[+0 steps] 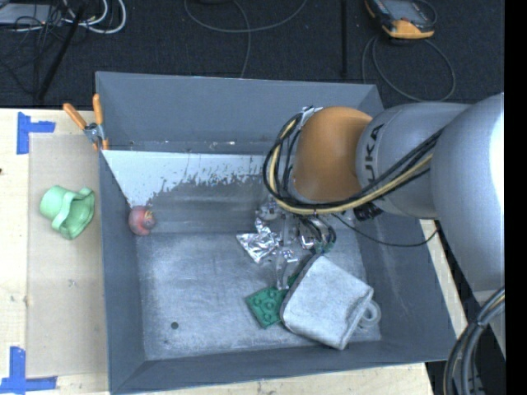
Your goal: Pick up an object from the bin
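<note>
- The gripper (288, 249) hangs low in the middle of the grey bin (198, 109), under the arm's orange cover. It is just beside, or perhaps touching, a crumpled silver foil piece (257, 243).
- I cannot tell whether the claw is apart or together, because the shiny metal and the foil run into each other there.
- I also cannot see that anything is held.
- The foil piece is probably very light and thin. It should give way under pressure and keep the new shape, so a firm squeeze is not dangerous for it.
- Its surface looks smooth and may slip. I would take it across a thick, bunched fold and not at a loose edge, which can tear or slide out.
- Near the gripper, toward the front wall, lies a folded grey cloth (325, 303). It looks soft and floppy and would be easy to pinch at a raised fold.
- A flat green studded plate (263, 307) lies partly under the cloth. It is stiff and low, so hard to grip.
- A small pink ball (141, 220) lies well apart at the left wall and would likely roll.
</note>
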`<state>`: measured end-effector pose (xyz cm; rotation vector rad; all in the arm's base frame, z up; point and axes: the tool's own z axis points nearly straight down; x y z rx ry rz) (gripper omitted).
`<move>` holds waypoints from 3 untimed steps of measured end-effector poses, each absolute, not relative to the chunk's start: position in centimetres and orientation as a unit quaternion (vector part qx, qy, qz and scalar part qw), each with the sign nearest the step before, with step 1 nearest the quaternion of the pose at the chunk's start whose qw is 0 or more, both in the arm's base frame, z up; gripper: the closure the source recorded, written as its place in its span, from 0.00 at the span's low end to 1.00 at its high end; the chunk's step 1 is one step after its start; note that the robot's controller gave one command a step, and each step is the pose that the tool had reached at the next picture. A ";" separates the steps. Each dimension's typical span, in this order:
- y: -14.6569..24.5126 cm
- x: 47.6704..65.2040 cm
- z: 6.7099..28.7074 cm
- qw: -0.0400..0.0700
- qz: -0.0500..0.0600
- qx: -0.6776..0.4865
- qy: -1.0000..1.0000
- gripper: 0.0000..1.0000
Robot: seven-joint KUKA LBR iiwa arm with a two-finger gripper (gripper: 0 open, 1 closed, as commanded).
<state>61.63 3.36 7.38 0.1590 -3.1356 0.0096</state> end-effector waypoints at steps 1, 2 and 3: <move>3.6 61.9 7.8 -0.003 0.000 0.049 -0.999 1.00; 3.6 61.8 7.4 -0.005 0.000 0.049 -0.999 0.00; 3.8 55.7 7.4 -0.008 0.000 0.141 -0.990 0.00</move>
